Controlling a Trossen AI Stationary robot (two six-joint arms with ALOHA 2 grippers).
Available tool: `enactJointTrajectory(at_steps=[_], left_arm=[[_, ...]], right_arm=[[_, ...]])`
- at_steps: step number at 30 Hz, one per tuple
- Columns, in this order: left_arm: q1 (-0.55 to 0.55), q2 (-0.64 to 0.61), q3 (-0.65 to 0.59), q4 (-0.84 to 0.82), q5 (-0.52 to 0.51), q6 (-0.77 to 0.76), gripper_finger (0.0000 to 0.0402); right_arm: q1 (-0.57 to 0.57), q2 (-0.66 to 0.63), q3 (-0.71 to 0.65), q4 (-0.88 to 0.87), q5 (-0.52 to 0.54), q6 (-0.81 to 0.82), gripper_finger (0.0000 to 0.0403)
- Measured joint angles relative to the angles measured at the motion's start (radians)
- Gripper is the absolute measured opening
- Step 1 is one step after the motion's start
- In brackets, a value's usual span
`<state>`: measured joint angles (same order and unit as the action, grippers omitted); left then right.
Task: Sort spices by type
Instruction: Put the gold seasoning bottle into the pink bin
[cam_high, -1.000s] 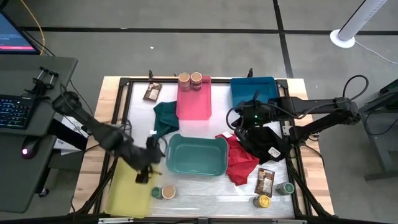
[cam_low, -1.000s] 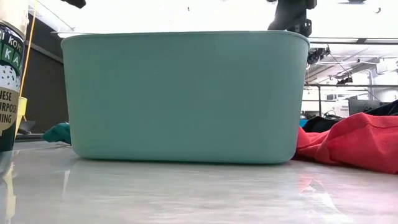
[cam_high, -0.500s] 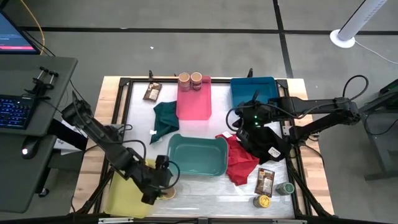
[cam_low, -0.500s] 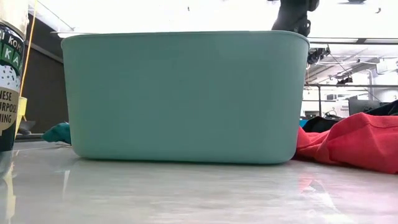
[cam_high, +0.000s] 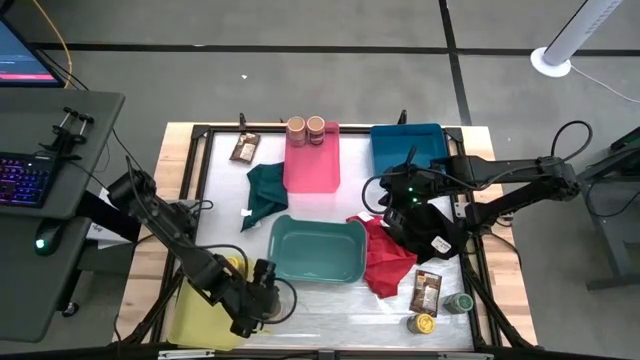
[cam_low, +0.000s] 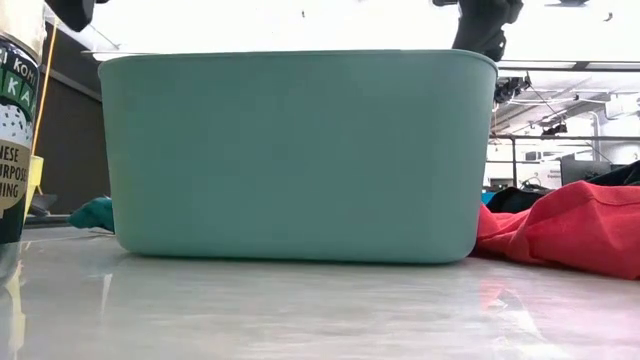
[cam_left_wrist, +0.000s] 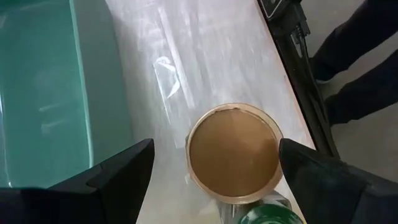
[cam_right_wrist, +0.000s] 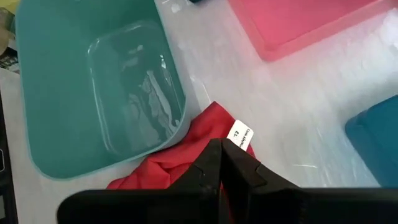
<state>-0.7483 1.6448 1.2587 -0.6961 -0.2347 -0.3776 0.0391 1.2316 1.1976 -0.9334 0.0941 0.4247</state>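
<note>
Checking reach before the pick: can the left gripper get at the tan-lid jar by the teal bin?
Probably yes. The left gripper hangs open over the tan-lid jar, one finger on each side, nothing between. The teal bin and a green-lid jar sit close.

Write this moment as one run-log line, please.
left claw: open over tan-lid jar | right claw: shut above red cloth | jar: not gripped

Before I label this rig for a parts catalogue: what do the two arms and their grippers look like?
Both arms are dark, jointed and slim, with black cables looping alongside. The left gripper has two broad, black, wedge-shaped fingers. The right gripper has the same matte black fingers, and a small green light glows on its arm.
</note>
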Motion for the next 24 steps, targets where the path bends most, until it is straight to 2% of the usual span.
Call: enactJointTrajectory(at_steps=[8, 12, 18, 24], left_arm=[[-0.014, 0.002, 0.0, 0.001, 0.014, -0.009, 0.0328], [-0.021, 0.013, -0.001, 0.006, 0.041, 0.042, 0.0328], [-0.009, 0.02, -0.001, 0.007, 0.005, 0.057, 0.0328], [-0.001, 0.045, 0.0, 0.018, 0.02, 0.057, 0.0328]], right_arm=[[0.0, 0.0, 0.0, -0.002, 0.0, -0.021, 0.0], [0.0, 0.0, 0.0, -0.001, 0.0, -0.026, 0.0], [0.0, 0.0, 0.0, 0.001, 0.0, -0.034, 0.0], [0.0, 0.0, 0.0, 0.001, 0.002, -0.04, 0.0]])
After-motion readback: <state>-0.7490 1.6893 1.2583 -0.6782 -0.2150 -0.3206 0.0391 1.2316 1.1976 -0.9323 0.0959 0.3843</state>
